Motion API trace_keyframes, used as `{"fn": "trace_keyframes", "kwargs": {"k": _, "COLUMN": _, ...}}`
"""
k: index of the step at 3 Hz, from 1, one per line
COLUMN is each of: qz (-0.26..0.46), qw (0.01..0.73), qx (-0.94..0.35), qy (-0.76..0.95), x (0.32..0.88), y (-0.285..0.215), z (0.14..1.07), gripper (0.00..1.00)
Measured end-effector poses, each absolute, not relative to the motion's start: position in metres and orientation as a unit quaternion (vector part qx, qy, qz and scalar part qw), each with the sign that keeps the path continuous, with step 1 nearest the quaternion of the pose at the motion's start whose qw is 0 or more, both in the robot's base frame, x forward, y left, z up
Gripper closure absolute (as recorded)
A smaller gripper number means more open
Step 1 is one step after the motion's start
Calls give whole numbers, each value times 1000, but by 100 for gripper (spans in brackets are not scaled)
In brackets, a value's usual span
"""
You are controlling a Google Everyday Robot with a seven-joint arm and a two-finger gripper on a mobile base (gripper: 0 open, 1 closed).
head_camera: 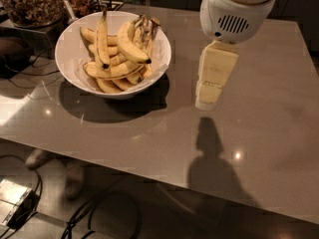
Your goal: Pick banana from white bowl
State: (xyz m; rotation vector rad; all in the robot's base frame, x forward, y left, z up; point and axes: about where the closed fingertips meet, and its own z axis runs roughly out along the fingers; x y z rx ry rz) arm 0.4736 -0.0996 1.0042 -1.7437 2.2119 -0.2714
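Observation:
The white bowl [74, 76] stands on the grey table at the back left and holds several yellow bananas. The banana [130, 46], thick and strongly curved with a small dark tip, lies on top of the pile toward the bowl's right side. A slimmer, straighter banana [102, 38] with a long stem lies to its left. My gripper [208, 99] hangs from the white wrist [237, 9], points down and is well above the table. It is to the right of the bowl, apart from it, and holds nothing that I can see.
A clear glass jar of brown bits [31, 3] stands behind the bowl at the back left. A dark object with cables [14, 54] lies left of the bowl. The table's front edge [149, 176] runs across the lower frame, with cables on the floor [94, 213] below.

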Motion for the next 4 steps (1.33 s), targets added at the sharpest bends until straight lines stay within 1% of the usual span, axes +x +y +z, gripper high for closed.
{"fn": "trace_keyframes", "kwargs": {"k": 1, "qz": -91, "qw": 163, "qx": -610, "qy": 770, "x": 476, "y": -92, "z": 1007, "gripper": 0}}
{"fn": "trace_keyframes", "kwargs": {"k": 2, "qz": -75, "qw": 174, "qx": -601, "qy": 777, "x": 535, "y": -33, "z": 1024, "gripper": 0}}
{"fn": "trace_keyframes", "kwargs": {"k": 4, "qz": -82, "qw": 212, "qx": -595, "qy": 771, "x": 546, "y": -11, "z": 1034, "gripper": 0}}
